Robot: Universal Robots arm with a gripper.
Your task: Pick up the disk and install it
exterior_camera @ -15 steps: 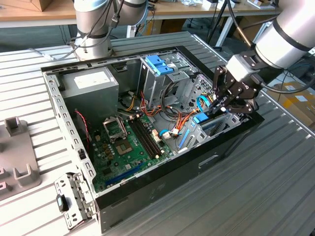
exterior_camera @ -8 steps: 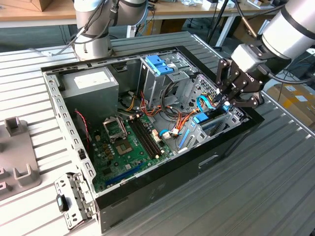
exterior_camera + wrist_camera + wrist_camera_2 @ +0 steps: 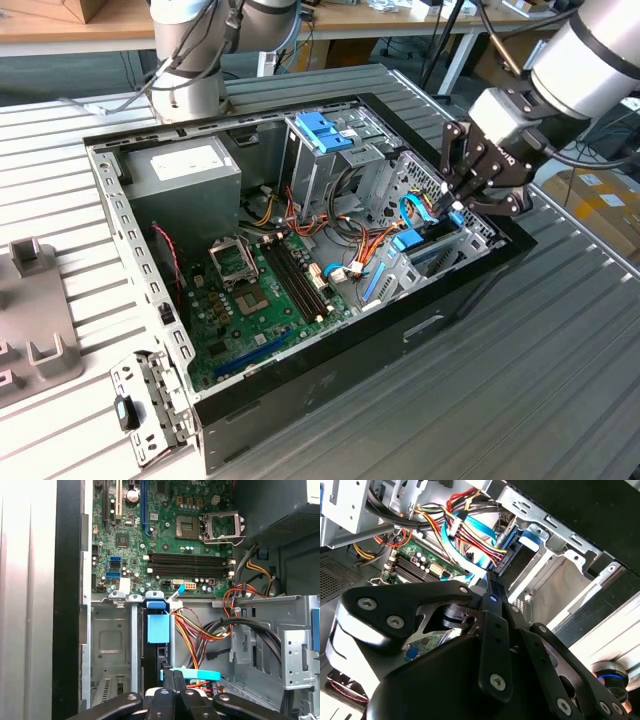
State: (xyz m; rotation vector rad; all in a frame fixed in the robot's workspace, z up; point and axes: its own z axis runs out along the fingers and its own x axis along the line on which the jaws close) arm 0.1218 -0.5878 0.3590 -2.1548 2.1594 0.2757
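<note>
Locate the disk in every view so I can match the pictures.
Exterior view: the disk stands on edge in the bay at the case's wall on the exterior view's right.
First wrist view: disk upright in the metal bay, blue tab end facing the camera.
Second wrist view: its blue end beside the cable bundle.
Shared landmark: the green motherboard.

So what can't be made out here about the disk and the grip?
- The disk stands in its bay in the first wrist view; its lower end is hidden behind the gripper, so contact cannot be told.
- In the exterior view, cables cover most of the disk.
- In the second wrist view, the gripper body hides the motherboard beyond it.
</note>
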